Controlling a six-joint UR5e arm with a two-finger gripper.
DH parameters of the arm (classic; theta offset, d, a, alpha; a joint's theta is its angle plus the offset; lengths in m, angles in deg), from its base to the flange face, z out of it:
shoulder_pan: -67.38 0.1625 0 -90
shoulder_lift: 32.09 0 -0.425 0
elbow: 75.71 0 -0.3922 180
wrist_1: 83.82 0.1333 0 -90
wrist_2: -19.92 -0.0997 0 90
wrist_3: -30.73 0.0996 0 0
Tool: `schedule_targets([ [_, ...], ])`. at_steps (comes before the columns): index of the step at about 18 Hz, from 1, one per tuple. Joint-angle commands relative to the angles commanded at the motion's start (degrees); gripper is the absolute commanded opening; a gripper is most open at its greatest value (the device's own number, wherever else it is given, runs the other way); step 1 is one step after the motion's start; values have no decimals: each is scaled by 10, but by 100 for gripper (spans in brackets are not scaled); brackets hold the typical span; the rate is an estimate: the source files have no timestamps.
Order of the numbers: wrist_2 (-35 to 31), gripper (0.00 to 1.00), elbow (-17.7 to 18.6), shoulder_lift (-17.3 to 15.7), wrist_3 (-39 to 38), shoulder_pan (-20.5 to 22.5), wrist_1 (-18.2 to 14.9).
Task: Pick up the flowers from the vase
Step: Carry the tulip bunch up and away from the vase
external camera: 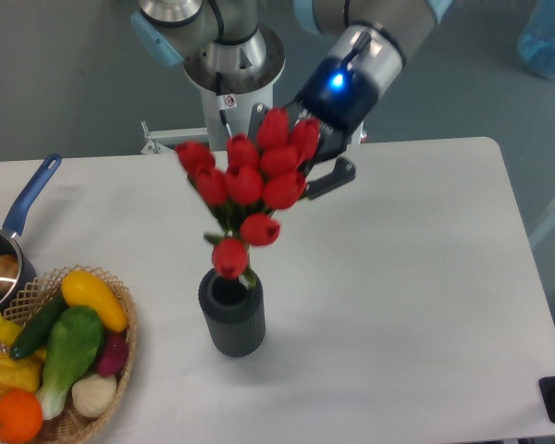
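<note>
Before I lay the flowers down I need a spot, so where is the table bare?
The widest bare stretch of the table runs right of the vase to the far edge. A smaller patch lies between the saucepan and the flowers. The front left is crowded by the basket.

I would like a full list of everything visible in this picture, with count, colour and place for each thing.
flowers: one bunch, red tulips with green stems, lifted above the vase, held by the gripper
vase: one, dark grey, ribbed, table centre
wicker basket: one, tan, bottom left, holding colourful vegetables and fruit
saucepan: one, metal with blue handle, left edge
table: one, white
blue object: one, top right corner, partly cut off
gripper: one, dark with blue light, jaws closed on the flowers
</note>
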Motion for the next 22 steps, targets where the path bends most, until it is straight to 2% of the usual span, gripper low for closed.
schedule_targets([
  [4,2,34,0,-4,-5,18,-1],
  [8,2,34,0,4,-4,74,-1],
  [12,12,34,-3,31,20,113,1],
  [16,10,34,-10,54,46,135,3],
  [22,-14,34,-10,61,57,146,2],
])
